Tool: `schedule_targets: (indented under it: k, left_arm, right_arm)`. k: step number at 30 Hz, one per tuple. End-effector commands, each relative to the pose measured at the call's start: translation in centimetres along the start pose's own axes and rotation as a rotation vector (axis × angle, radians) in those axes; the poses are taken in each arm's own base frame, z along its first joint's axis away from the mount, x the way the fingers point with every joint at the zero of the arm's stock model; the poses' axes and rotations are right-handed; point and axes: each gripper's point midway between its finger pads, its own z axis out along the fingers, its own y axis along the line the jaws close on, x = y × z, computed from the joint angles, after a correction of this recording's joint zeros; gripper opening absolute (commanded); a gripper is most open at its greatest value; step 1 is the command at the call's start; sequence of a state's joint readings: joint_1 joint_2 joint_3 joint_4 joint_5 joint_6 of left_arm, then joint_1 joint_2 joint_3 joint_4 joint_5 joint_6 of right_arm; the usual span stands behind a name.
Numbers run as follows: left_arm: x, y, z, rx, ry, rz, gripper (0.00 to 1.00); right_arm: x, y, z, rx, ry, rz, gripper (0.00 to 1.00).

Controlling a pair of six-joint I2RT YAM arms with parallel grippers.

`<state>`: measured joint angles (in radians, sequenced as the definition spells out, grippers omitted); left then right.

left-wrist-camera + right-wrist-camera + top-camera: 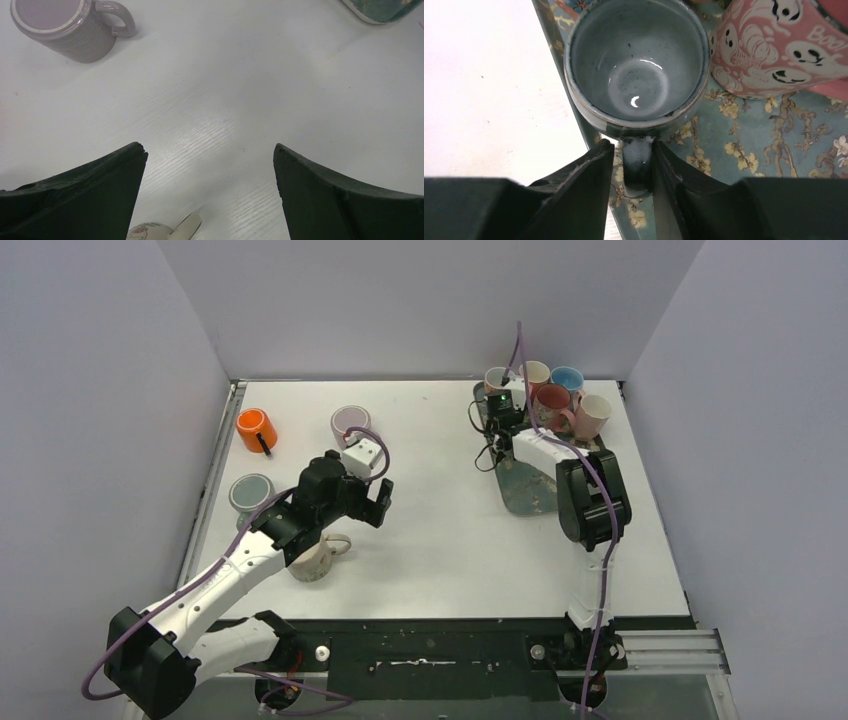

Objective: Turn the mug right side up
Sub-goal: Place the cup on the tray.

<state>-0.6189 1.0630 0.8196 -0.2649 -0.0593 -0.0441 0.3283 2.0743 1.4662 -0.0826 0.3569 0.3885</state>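
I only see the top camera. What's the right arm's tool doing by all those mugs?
Observer: In the right wrist view, the right tool has its fingers on either side of the handle of a grey-blue mug.
Operator: Is that mug the right way up?
Observer: Yes. Its mouth faces up, and you look straight into its shiny inside.
Operator: What's it standing on?
Observer: A flowery tray, near its edge, right beside a pink ghost mug.

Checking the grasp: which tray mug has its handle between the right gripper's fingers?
The grey-blue mug, mouth up at the tray's edge, beside the pink ghost-patterned mug.
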Motion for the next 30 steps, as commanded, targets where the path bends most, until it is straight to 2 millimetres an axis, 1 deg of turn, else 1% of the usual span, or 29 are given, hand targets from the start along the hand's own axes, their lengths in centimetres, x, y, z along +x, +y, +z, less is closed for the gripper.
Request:
schedule_targets:
  k: [1,5,9,10,12,13,15,17,21,23,26,30]
  left_arm:
    - [-0.6,1.5,-0.5,-0.077,-0.023,0.006,0.97]
    - [-0.4,3.0,-0.6,-0.168,-0.02,-0.026,0.97]
    - [-0.2,4.6,-0.9,-0.272,-0.012,-0.09,0.97]
    - [-0.1,5.1,-1.1,-0.307,-0.009,-0.118,0.97]
    - [0.1,6.8,-1.6,-0.421,-0.013,-0.194,0.97]
    - [0.2,7.6,-1.9,-0.476,-0.015,-0.236,0.97]
    - [0.7,8.8,-2.4,-0.562,-0.016,-0.329,0.97]
    - [1.4,9.7,-2.8,-0.606,-0.004,-0.42,0.97]
    - [3.0,10.8,-3.8,-0.657,0.037,-0.61,0.97]
    - [3.9,11.4,-4.6,-0.712,0.051,-0.71,0.95]
    - [4.8,11.7,-5.8,-0.772,0.08,-0.802,0.94]
    - [5.4,11.9,-7.8,-0.878,0.114,-0.939,0.93]
  right_arm:
    - [-5.4,0.4,-1.3,0.005,-0.124,0.085,0.37]
    - [-5.9,0.8,-3.1,-0.035,-0.109,0.079,0.5]
    - [-6.3,0.9,-5.7,-0.098,-0.097,0.089,0.61]
    - [-6.5,1.0,-6.5,-0.117,-0.097,0.092,0.64]
    - [-6.9,1.1,-8.2,-0.162,-0.101,0.098,0.71]
    - [-7.4,1.2,-9.3,-0.188,-0.113,0.103,0.74]
    - [-7.5,1.6,-11.1,-0.23,-0.122,0.103,0.78]
    - [-7.0,2.0,-12.5,-0.273,-0.119,0.098,0.81]
    - [-5.9,4.0,-15.3,-0.375,-0.112,0.068,0.88]
    - [-5.1,5.9,-17.1,-0.477,-0.106,0.032,0.91]
    - [-3.6,9.2,-20.0,-0.676,-0.1,-0.036,0.91]
    - [-1.4,12.1,-22.6,-0.829,-0.083,-0.111,0.89]
